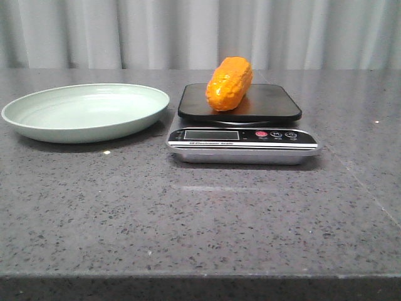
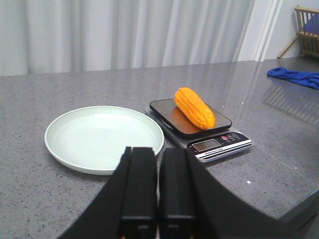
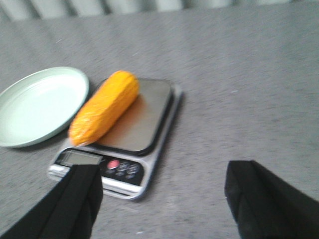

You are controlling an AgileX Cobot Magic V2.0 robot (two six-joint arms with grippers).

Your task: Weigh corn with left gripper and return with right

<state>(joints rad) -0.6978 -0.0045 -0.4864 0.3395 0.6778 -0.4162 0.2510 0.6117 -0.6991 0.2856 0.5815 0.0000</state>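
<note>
The orange-yellow corn (image 1: 229, 83) lies on the black platform of the kitchen scale (image 1: 242, 128), right of the pale green plate (image 1: 86, 112). It also shows in the left wrist view (image 2: 194, 107) and the right wrist view (image 3: 103, 107). My left gripper (image 2: 158, 186) is shut and empty, held back from the plate (image 2: 103, 138) and the scale (image 2: 219, 145). My right gripper (image 3: 162, 194) is wide open and empty, above the table near the front right of the scale (image 3: 124, 172). Neither gripper shows in the front view.
Grey speckled stone table (image 1: 200, 219) with a front edge near the camera. A white curtain hangs behind. In the left wrist view a blue cloth (image 2: 295, 76) lies at the far table end, with a wooden rack (image 2: 308, 22) beyond.
</note>
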